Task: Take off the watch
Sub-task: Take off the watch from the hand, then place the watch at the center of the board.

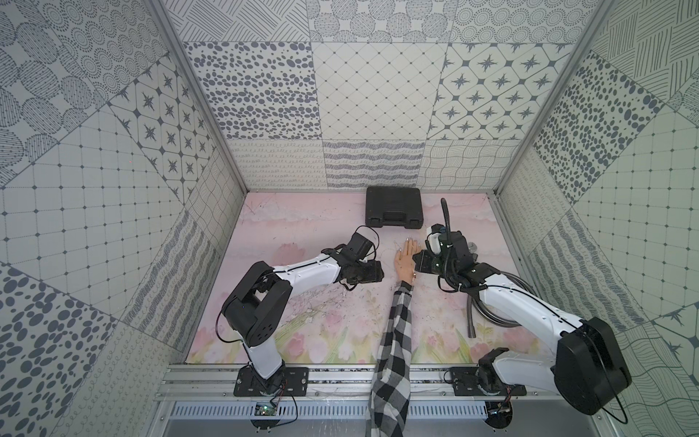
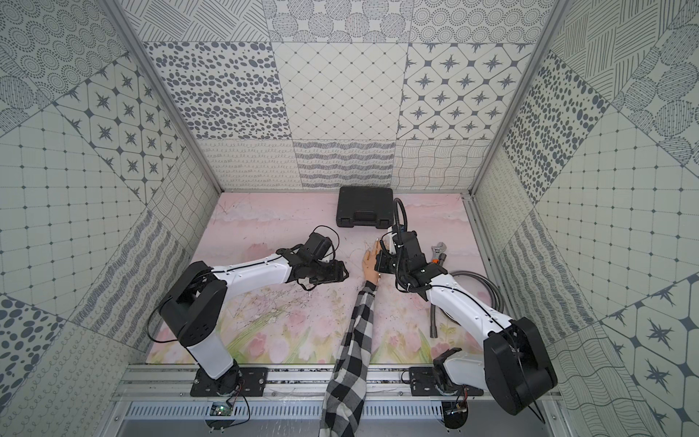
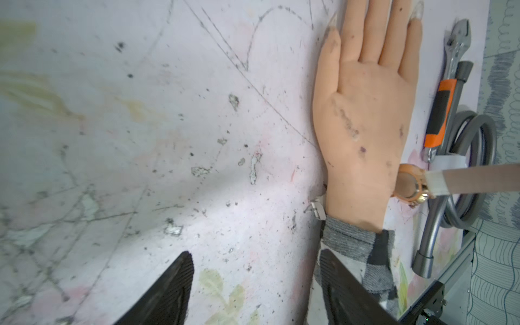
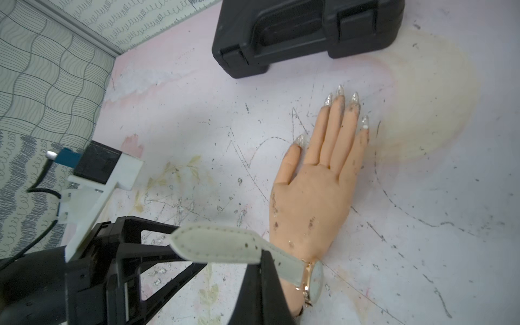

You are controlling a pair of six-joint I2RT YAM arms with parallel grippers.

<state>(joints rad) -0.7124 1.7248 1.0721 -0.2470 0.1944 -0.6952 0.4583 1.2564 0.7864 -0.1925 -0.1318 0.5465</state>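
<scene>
Pinching the watch (image 4: 315,281) strap is the right pincer (image 4: 260,257).

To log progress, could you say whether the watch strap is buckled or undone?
Undone: the right gripper holds the watch by its free strap end; its buckle lies loose beside the mannequin hand.

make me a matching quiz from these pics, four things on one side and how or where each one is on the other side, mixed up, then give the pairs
Things:
1. watch
2. case
3. wrench
4. left gripper

States:
a. open, holding nothing
b. black, closed
c. strap pinched by the right gripper, dial by the wrist of the fake hand
d. orange on the handle, lying next to a grey hose

Pairs: 1-c, 2-b, 3-d, 4-a
</scene>
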